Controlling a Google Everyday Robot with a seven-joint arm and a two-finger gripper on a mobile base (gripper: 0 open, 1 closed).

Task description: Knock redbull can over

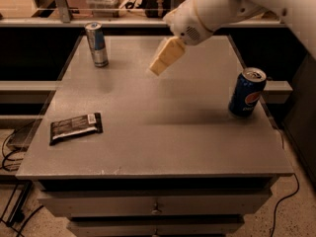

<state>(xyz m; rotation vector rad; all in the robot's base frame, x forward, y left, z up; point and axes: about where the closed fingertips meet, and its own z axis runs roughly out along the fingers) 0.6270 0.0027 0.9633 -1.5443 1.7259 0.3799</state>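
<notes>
Grey table (163,132) with drawers (155,204) below. White arm (217,9) reached in from upper right, over the table's back half. Gripper (158,69) hung in the air above the back-centre of the table, angled down-left, fingers wide open, nothing held. Black packet (75,128) lay flat near the front left edge. Pepsi can (247,94) stood upright at the right edge. Redbull can (97,44) stood upright at the back left corner, well apart from the gripper, to the gripper's left.
</notes>
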